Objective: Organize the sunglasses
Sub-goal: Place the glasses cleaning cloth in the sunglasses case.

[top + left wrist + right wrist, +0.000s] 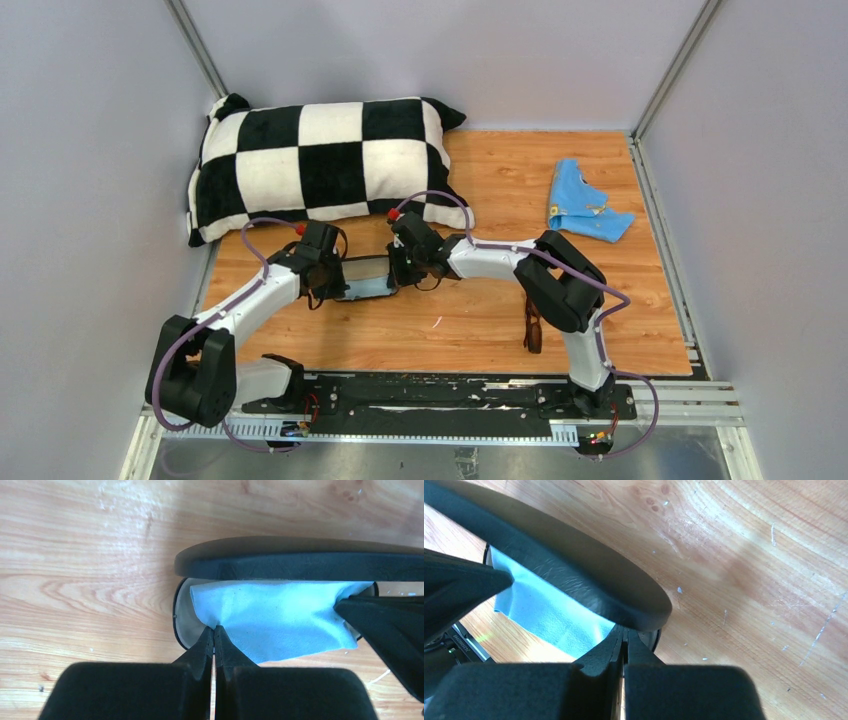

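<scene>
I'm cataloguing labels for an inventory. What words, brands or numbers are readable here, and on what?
None reads clearly.
Printed strip on dark hardware, lower left of the right wrist view: too small and skewed to read.
Black case, blue cloth, checkered pillow: no print visible.

Small dark brown sunglasses [533, 332] lie on the wooden table [500, 180], front right.

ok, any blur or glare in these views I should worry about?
Left wrist: left gripper blurred up close, cloth and table sharp, washed-out patch top left. Right wrist: right gripper blurred too, pale glare across the table at right. Top external: even light, sharp, only soft shadows.
</scene>
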You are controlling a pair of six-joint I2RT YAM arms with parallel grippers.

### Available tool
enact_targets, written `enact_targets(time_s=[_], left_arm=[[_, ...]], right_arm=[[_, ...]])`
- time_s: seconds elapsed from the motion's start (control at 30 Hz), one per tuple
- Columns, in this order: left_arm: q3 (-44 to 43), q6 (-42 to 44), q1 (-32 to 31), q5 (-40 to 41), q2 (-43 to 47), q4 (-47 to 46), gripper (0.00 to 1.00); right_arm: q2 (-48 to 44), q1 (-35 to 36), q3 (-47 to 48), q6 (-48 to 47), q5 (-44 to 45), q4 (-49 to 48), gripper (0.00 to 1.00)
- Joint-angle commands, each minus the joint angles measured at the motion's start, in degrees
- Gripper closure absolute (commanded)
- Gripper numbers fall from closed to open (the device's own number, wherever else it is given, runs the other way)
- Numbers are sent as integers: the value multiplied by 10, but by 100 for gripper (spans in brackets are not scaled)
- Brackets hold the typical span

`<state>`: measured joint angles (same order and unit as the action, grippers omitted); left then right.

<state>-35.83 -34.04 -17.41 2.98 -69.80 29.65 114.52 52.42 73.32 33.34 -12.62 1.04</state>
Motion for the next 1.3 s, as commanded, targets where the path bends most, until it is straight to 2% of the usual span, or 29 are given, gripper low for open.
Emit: enact_targets(time_s=[0.0,0.3,0.57,0.8,1.17,1.23,1.27], left_arm=[[-40,16,4,50,-21,28,100],[-57,20,4,78,-66,45,100],[-51,12,4,82,-56,56,100],[-45,-1,4,90,-39,66,82],[-31,-12,4,84,26,77,73],[-24,-11,4,82,34,72,67],[-20,-10,4,81,38,70,59]], right_arm=[[10,10,-10,-4,10,-5,100],[8,10,-19,-10,33,-6,100],[12,11,-16,-18,33,-2,100],[10,11,-12,-27,44,7,100],[-2,11,-15,-51,46,20,100],[-1,13,-15,-53,45,22,100],[-2,14,-15,-54,44,22,100]])
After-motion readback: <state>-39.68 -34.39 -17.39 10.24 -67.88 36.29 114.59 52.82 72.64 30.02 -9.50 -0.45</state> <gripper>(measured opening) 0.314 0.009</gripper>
